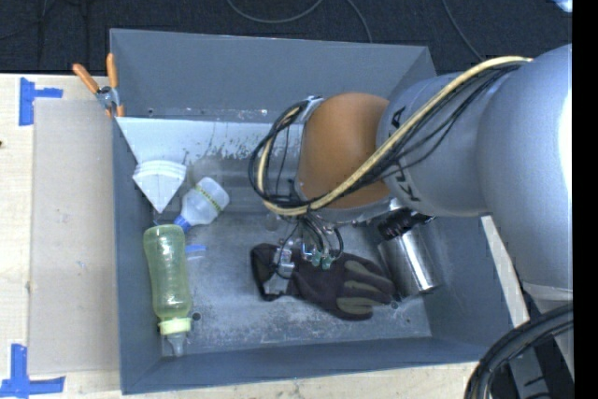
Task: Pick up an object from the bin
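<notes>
**Grey bin, five loose things, one black glove under the hand**

Grey metal bin (271,75) on a pale surface, with dark floor (392,5) behind it: that is the setting, and its bed is dusted with pale grit. Five loose things can be counted in it: one black glove (360,285), one shiny metal cylinder (411,264), one clear bottle (168,280) with a yellow-green tint, one white paper cone (161,182) and one small clear plastic container (206,198).

The glove lies flat in the lower middle of the bin. Its long axis runs left to right, dipping a little toward the right, where its finger end points at the foot of the metal cylinder. The arm comes in from the right, its orange cover (341,149) and looped cables (271,163) hanging above the bin's centre. The hand (306,259) is down on the left half of the glove; whether it is spread or pressed together cannot be told.

The cylinder stands tilted just beside the glove on the right, the nearest thing to it. The bottle lies lengthwise along the left wall, well apart. Cone and plastic container sit together at the upper left, also clear of the glove.
</notes>
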Available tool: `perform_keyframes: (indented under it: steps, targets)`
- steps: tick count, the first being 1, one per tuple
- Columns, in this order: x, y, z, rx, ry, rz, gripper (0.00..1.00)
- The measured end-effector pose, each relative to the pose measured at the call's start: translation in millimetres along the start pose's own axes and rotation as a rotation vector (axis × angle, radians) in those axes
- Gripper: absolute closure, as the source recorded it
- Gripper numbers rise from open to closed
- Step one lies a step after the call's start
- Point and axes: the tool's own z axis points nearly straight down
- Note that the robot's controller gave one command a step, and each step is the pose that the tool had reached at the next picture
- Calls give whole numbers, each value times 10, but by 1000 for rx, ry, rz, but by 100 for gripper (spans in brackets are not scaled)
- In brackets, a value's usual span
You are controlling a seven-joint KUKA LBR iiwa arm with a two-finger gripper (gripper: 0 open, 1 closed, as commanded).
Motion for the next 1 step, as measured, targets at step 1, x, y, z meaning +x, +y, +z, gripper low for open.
perform_keyframes:
  steps: [1]
  targets:
    - [133, -425, 360, 4, 14, -126, 0]
